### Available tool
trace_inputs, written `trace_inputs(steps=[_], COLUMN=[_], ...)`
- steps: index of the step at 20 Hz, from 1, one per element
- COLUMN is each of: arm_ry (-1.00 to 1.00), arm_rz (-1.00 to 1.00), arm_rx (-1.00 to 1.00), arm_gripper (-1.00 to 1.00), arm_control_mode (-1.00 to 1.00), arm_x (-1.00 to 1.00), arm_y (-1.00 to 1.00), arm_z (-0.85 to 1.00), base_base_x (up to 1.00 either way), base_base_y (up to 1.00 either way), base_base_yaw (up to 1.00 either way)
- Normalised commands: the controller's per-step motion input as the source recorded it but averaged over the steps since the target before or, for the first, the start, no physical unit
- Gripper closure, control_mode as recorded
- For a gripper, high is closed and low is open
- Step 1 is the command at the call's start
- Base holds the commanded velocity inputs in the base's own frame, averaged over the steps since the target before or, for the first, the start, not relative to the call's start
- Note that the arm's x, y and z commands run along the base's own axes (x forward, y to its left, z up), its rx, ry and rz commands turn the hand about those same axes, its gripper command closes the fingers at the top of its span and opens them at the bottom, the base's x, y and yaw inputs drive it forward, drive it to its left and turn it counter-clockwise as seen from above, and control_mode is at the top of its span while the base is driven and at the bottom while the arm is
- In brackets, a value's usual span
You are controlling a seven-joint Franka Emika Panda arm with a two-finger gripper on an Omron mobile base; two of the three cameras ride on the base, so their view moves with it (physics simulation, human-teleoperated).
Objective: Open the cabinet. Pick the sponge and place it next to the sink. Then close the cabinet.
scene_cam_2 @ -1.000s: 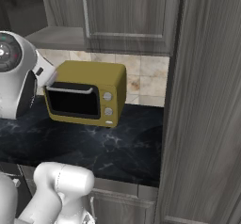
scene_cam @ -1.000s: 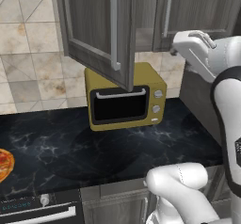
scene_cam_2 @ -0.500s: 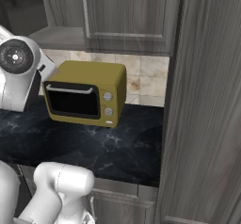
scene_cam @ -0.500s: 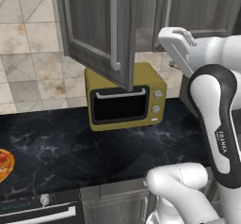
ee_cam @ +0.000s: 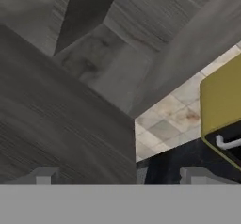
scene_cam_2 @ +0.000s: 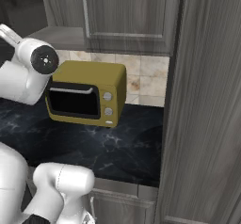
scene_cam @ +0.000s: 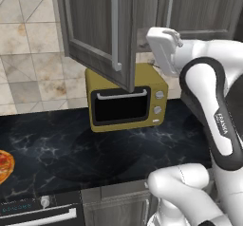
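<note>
Dark-grey cabinet [scene_cam: 142, 25] has its left door [scene_cam: 97, 30] swung open; my jaws stand wide and empty, sponge not yet fetched.

Kitchen: microwave [scene_cam: 126, 101], tiled wall [scene_cam: 28, 54], counter [scene_cam: 52, 149].

One cabinet [scene_cam: 99, 25] hangs overhead, with two doors: the left one [scene_cam: 95, 30] swung open, the right one [scene_cam: 199, 6] shut. Two silver bar handles [scene_cam: 115, 25] show, one per door. One mustard-yellow microwave [scene_cam: 126, 99] sits far on the one dark counter [scene_cam: 57, 149]. One pizza [scene_cam: 4, 165] lies at the near left edge.
</note>
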Motion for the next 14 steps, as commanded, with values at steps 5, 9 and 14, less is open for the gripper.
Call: trace_inputs(steps=[5, 9, 14], arm_ry=[0.00, 0.00, 0.01], arm_rz=[0.23, 0.07, 0.16], arm_rx=[0.01, 0.00, 0.00], arm_gripper=[-1.00, -1.00, -1.00], arm_control_mode=[-1.00, -1.00, -1.00], arm_x=[0.31, 0.00, 0.00], arm_y=[0.03, 0.23, 0.28], arm_z=[0.00, 0.00, 0.00], base_base_x=[0.00, 0.00, 0.00], base_base_y=[0.00, 0.00, 0.00], base_base_yaw=[0.00, 0.00, 0.00])
